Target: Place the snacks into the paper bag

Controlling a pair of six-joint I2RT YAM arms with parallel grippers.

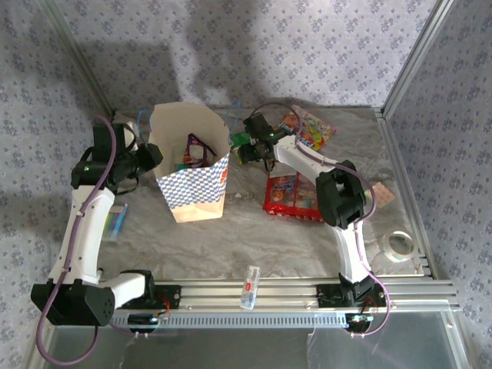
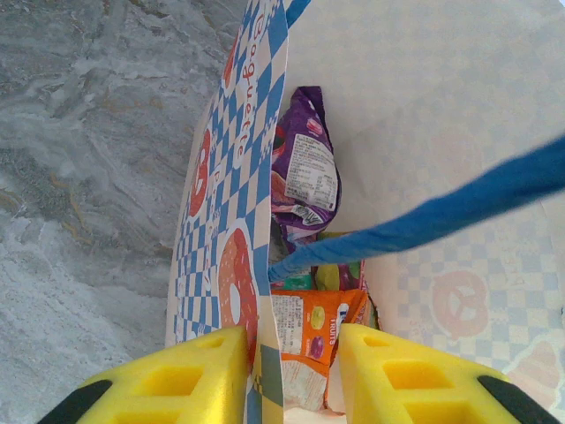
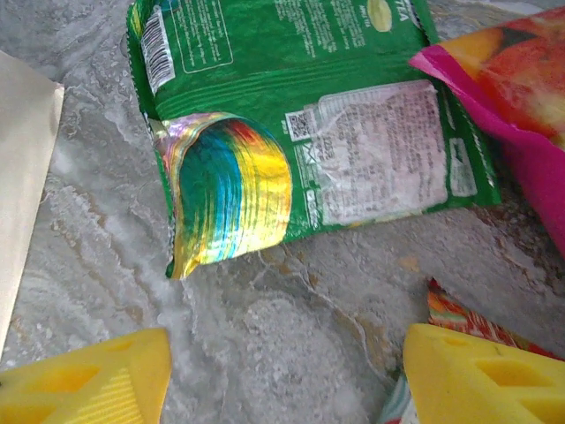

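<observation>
The snacks (image 1: 307, 131) are split between the paper bag (image 1: 196, 188) and the surface (image 1: 254, 238). The bag stands upright with its mouth open, left of centre and toward the far edge. Inside it, a purple packet (image 2: 305, 168) stands on end against the wall. An orange packet (image 2: 311, 325) sits lower down, with a strip of green between the 2.

Outside the bag, a green packet (image 3: 309, 132) lies flat just to its right near the far edge, 1 corner printed with a shiny yellow and teal design. A pink-edged packet (image 3: 516, 97) touches its right side. A red packet (image 1: 294, 194) lies flat right of centre, and a teal packet (image 1: 115, 221) lies by the left edge.

The left gripper (image 1: 153, 157) is at the bag's left rim. Its 2 yellow fingers (image 2: 177, 384) are released and stand apart, 1 outside the wall and 1 inside, with a gap beside the paper. A blue cord handle (image 2: 441, 212) crosses ahead of them.

The right gripper (image 3: 282, 371) hovers over bare surface just short of the green packet, jaws spread wide and holding nothing. The corner of a red-striped packet (image 3: 450, 309) lies beside 1 finger.

A clear tube (image 1: 250, 287) rests on the near edge, a roll of tape (image 1: 398, 244) near the right edge, and a tan pad (image 1: 382, 192) beyond it.
</observation>
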